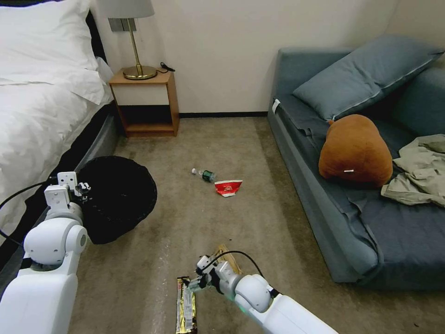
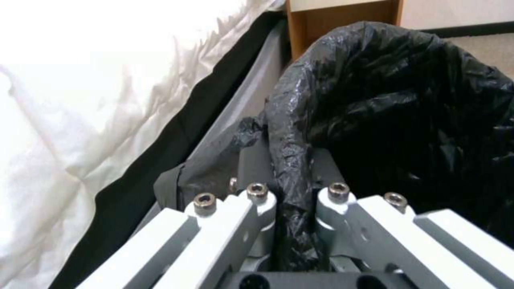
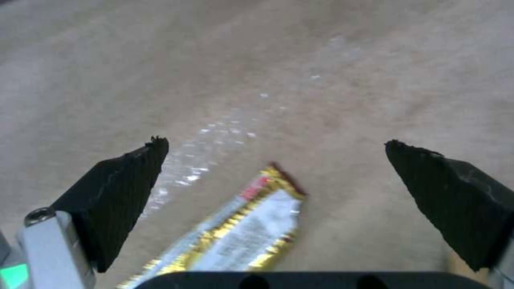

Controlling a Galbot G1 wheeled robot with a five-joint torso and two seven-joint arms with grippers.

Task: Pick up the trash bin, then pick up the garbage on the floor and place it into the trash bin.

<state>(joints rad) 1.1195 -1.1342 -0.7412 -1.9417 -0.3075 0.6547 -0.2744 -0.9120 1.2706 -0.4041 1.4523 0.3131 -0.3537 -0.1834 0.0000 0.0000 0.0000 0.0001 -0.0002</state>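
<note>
The left arm reaches forward at the 9 o'clock side of the head view, its left hand [image 1: 82, 188] clamped on the near rim of the trash bin [image 1: 118, 197]. In the left wrist view the left hand [image 2: 294, 208] has both fingers pressed onto a fold of the black liner, one finger [image 2: 257, 200] outside the rim and the other inside. The trash bin [image 2: 407, 112] is tipped, its mouth turned toward the camera, and sits beside the bed [image 1: 32, 102]; its white shell is hidden under the bag, and whether it touches the carpet cannot be told.

The right arm stretches low from the 5 o'clock corner toward the floor, and the right hand [image 1: 191, 282] sits just over the top end of the snack wrapper [image 1: 186, 308]. In the right wrist view the right hand [image 3: 276, 160] is spread wide, its black fingers [image 3: 120, 188] well apart and touching nothing, with the end of the snack wrapper [image 3: 251, 228] lying on the carpet between them. The wrapper's near end is cut off by the frame edge.

A tan paper piece [image 1: 227, 260] lies mostly hidden behind the right wrist. Further out, near the centre of the floor, the small bottle [image 1: 204, 174] lies just beside the red-and-white carton [image 1: 227, 187] at its 10 o'clock.
</note>
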